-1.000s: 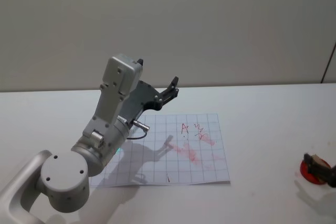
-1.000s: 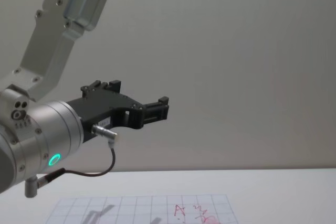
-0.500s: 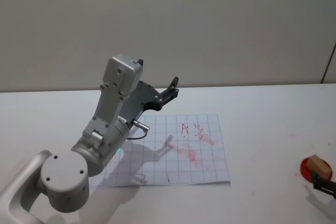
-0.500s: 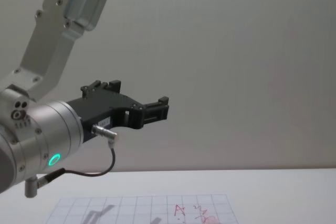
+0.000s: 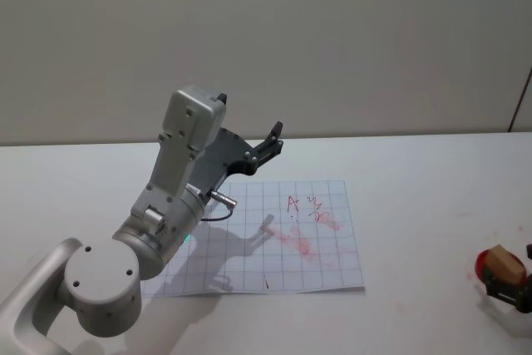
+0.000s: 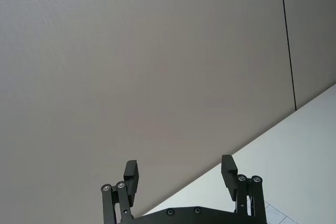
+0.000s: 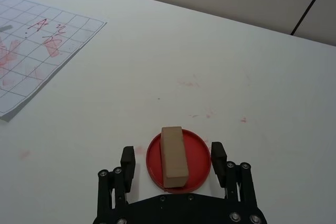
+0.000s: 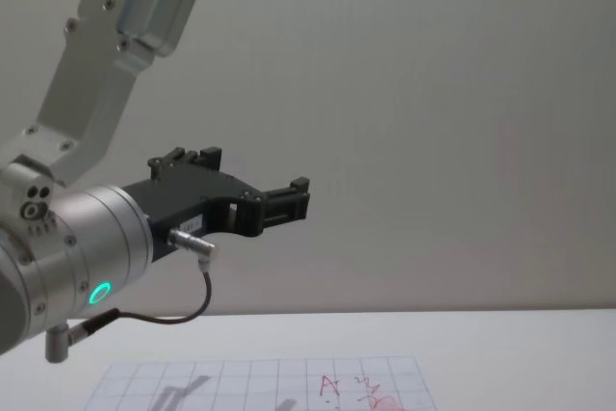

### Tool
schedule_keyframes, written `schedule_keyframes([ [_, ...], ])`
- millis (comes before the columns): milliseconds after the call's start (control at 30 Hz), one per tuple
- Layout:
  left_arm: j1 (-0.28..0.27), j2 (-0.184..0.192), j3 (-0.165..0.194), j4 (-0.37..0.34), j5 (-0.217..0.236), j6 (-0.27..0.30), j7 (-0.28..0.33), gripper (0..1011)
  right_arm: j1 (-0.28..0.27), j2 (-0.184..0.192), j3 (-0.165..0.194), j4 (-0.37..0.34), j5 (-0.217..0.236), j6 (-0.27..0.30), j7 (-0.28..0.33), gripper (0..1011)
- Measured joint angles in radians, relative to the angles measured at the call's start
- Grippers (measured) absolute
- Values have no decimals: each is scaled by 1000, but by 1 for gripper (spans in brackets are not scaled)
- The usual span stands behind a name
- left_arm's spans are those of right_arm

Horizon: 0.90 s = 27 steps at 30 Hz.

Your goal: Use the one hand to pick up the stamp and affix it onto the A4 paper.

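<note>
Right wrist view | pickup step | our right gripper (image 7: 172,151) gapes astride the stamp (image 7: 174,157) on the red pad (image 7: 202,157), well apart from the A4 paper (image 7: 31,61) | next, we judge: descend, clench squarely | left gripper (image 6: 179,165) parked aloft, unclenched

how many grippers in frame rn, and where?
2. Left gripper: open, raised near the paper's far edge. Right gripper: open, low at the table's right side, fingers either side of the stamp on its red pad, not touching it.

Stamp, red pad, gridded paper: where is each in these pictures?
stamp (image 7: 174,153), right wrist view, the block's top face.
red pad (image 7: 201,158), right wrist view, bare rim beside the block.
gridded paper (image 5: 328,276), head view, blank squares.
</note>
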Motion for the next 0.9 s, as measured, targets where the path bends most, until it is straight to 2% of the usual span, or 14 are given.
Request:
schedule_keyframes([
  [167,0,0,0,0,0,0,0,1001,14,-5,-5,10,-9,9,9,761],
  [267,0,0,0,0,0,0,0,1001,19,-8,-8,14,-12,11,14,705],
  [333,0,0,0,0,0,0,0,1001,22,-9,-9,16,-13,13,15,606],
  [667,0,0,0,0,0,0,0,1001,31,-13,-13,23,-19,18,21,330],
  [700,0,0,0,0,0,0,0,1001,32,-13,-13,23,-20,18,21,263],
  [800,0,0,0,0,0,0,0,1001,33,-14,-13,24,-21,18,22,217],
  [900,0,0,0,0,0,0,0,1001,33,-14,-13,24,-22,17,23,217],
])
